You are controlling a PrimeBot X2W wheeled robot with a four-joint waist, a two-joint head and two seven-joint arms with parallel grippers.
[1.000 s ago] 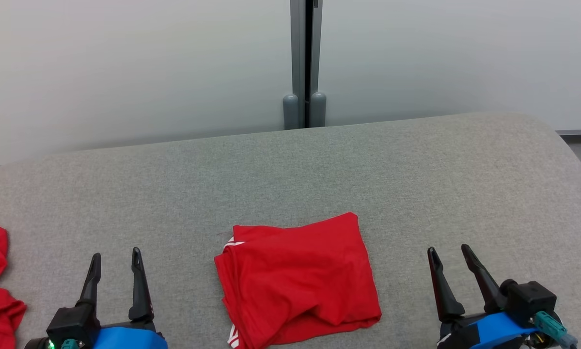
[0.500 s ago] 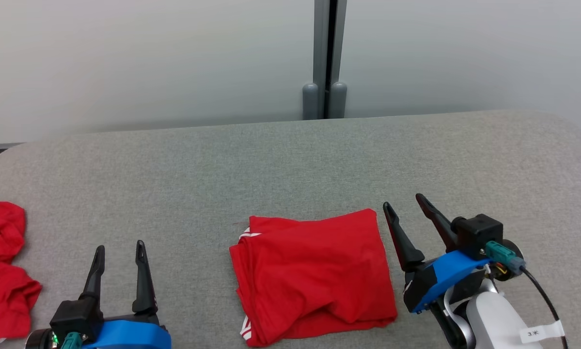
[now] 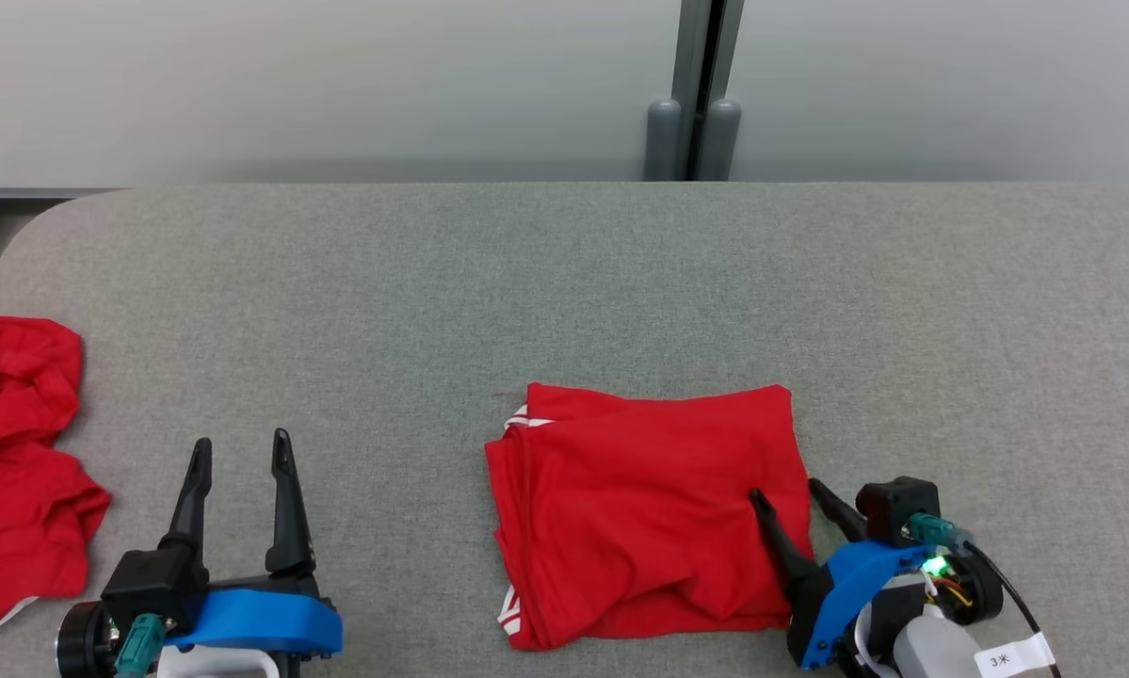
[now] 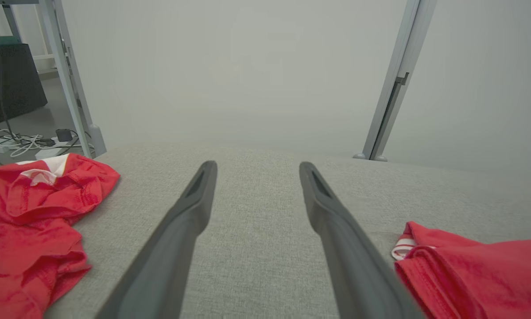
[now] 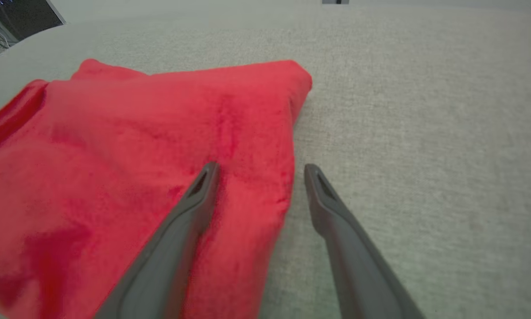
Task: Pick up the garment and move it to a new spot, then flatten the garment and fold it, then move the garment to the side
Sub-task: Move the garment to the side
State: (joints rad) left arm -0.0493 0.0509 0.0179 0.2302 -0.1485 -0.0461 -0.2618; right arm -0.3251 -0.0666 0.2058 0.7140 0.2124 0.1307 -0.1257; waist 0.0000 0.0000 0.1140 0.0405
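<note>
Red garment sits folded in a rough rectangle near the front edge of the surface, about mid-width. It's a soft thin knit with a few lumpy creases, white striped trim peeking out at its left side. I judge the fold done, with only the move to the side left. My right gripper straddles the garment's right edge with fingers spread, one over cloth, one over bare surface, nothing pinched yet. Left gripper hovers near the front-left, fingers spread, empty. Surface is grey woven fabric with rounded corners. Second red garment lies crumpled at the left edge.
</note>
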